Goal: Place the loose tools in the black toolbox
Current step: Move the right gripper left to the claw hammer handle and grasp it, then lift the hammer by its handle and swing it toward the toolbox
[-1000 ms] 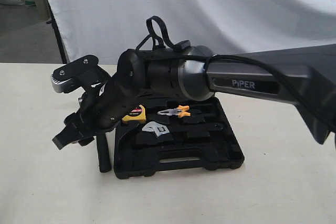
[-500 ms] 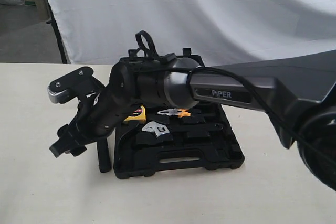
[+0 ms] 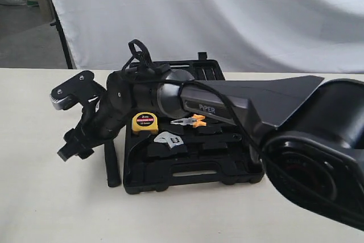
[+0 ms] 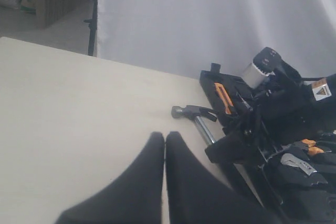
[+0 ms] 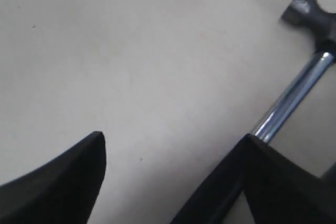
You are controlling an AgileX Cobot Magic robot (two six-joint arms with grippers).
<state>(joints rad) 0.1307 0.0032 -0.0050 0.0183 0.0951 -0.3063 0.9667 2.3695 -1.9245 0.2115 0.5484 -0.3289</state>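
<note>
Exterior view across a pale table (image 3: 34, 209). Shows a hammer (image 3: 112, 166) lying flat on the tabletop, just beside the left wall of the open black toolbox (image 3: 193, 183) and outside it, so not yet put away. Runs lengthwise along that wall, rubber grip toward the viewer, head hidden behind the right claw (image 3: 74, 149). Shows that claw, on an arm stretched across from the right side, hanging low over the hammer's far half, spread wide and holding nothing.

Right wrist view: looks down between two parted fingers (image 5: 58, 182) onto bare table. Places the steel shaft and dark head off to one side, with the shaft passing beneath one finger, not through the gap. Probably calls for a small sideways shift until the gap straddles the shaft, jaws set crosswise to the hammer's long axis.

Left wrist view: shows the left claw (image 4: 164, 136) pressed shut on nothing, above empty tabletop and well apart from the hammer. Leaves the right arm plainly the nearer one, and likely the one to lift the hammer across into the toolbox.
</note>
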